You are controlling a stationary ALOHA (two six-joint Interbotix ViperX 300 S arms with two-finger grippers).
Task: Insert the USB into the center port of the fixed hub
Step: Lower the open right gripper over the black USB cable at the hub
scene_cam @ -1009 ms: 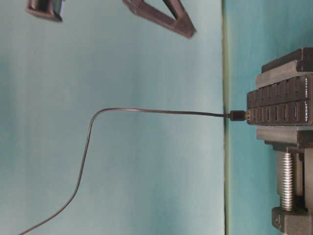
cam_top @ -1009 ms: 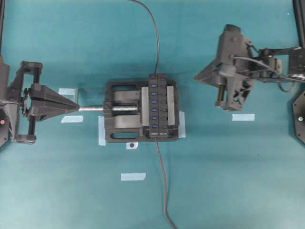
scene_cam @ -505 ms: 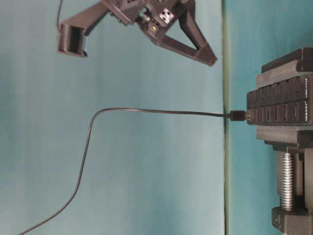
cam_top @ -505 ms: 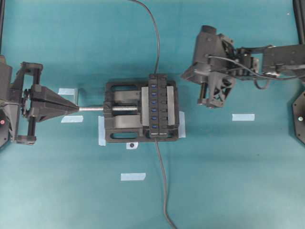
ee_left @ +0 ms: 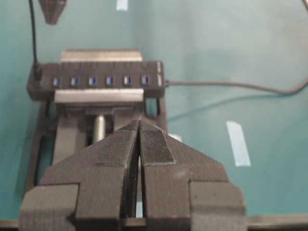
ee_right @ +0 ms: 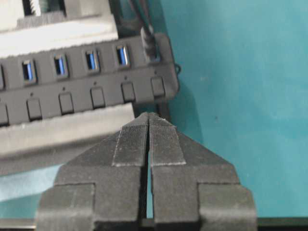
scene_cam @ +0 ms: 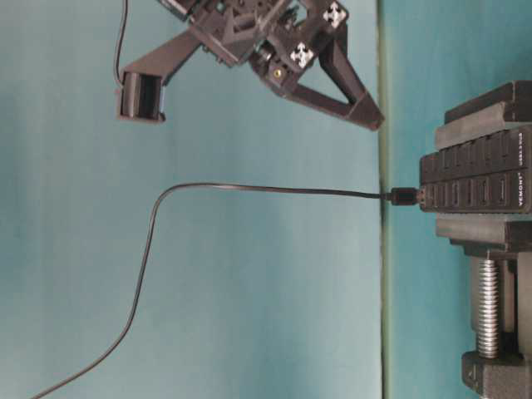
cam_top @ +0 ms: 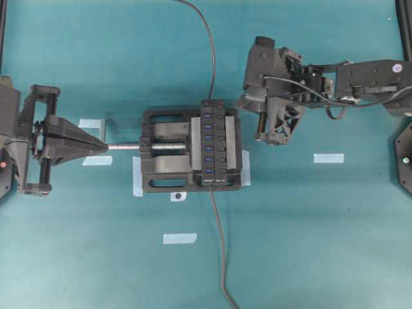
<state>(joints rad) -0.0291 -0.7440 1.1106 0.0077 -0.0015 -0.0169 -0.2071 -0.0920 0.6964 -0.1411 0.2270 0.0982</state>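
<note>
The fixed hub [cam_top: 215, 143] is a narrow black bar clamped in a vise, with a row of blue sockets. The USB [cam_top: 210, 102] stands plugged into the end socket at the hub's far end; its plug [scene_cam: 405, 196] and thin cable rise from the hub. The center port [cam_top: 208, 137] is empty, also seen in the wrist views [ee_right: 59, 65] [ee_left: 91, 81]. My right gripper [cam_top: 239, 102] is shut and empty, its tip just right of the hub's far end, near the plug [ee_right: 148, 41]. My left gripper [cam_top: 103, 147] is shut and empty at the far left, by the vise screw's end.
The black vise [cam_top: 161, 149] has a silver screw [cam_top: 125, 147] pointing at the left gripper. The hub's own lead [cam_top: 219, 244] runs from its near end to the front edge. Blue tape strips [cam_top: 328, 158] [cam_top: 179, 238] lie on the teal table.
The right arm has moved left and come lower, bringing its shut gripper close to the hub's far end. The left arm, hub and cables have not moved.
</note>
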